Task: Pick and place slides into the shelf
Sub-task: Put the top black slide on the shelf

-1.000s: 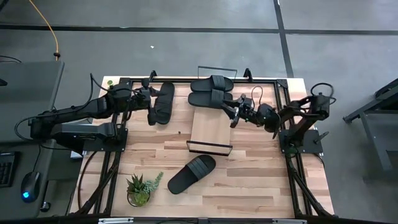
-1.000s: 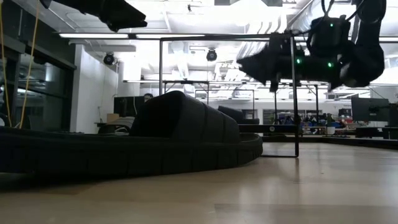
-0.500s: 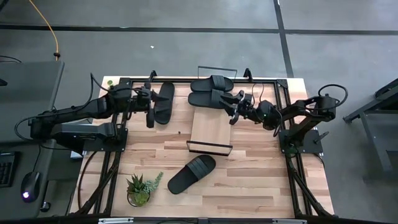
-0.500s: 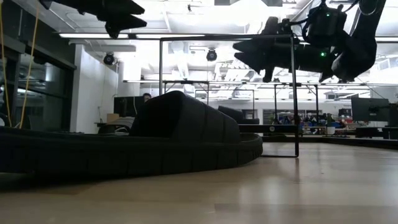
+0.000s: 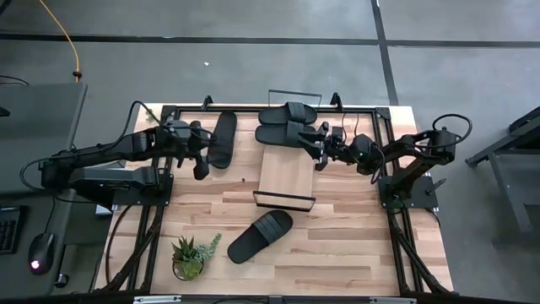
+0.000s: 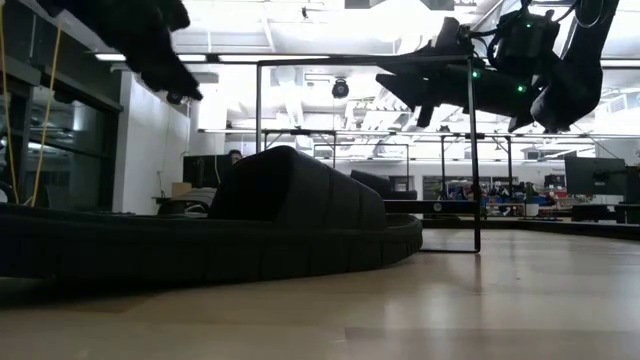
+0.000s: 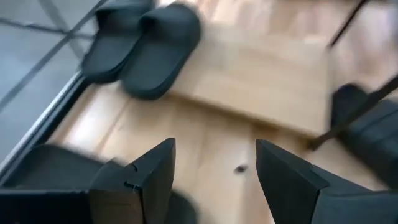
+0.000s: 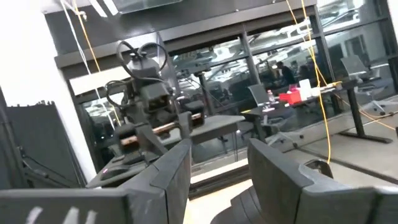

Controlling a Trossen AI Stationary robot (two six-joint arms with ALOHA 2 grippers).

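Observation:
Four black slides show in the high view. Two lie side by side on the shelf's far end (image 5: 287, 112) (image 5: 287, 133). One lies sole-down on the table at the far left (image 5: 222, 139), and one lies near the table's near edge (image 5: 260, 236), where it fills the low view (image 6: 280, 220). The shelf (image 5: 287, 175) is a light board in a black wire frame. My left gripper (image 5: 198, 160) (image 7: 214, 174) hangs open above the table, just left of the far-left slide. My right gripper (image 5: 321, 145) (image 8: 217, 168) hovers open just right of the two shelved slides.
A small potted plant (image 5: 190, 256) stands at the table's near left. The black table frame runs along the far edge (image 5: 253, 107). Bare tabletop lies between the shelf and the near slide, and right of the shelf.
My left gripper has drawn back from the far-left slide toward the table's near edge and tipped downward. My right gripper has risen a little and stayed beside the two slides on the shelf.

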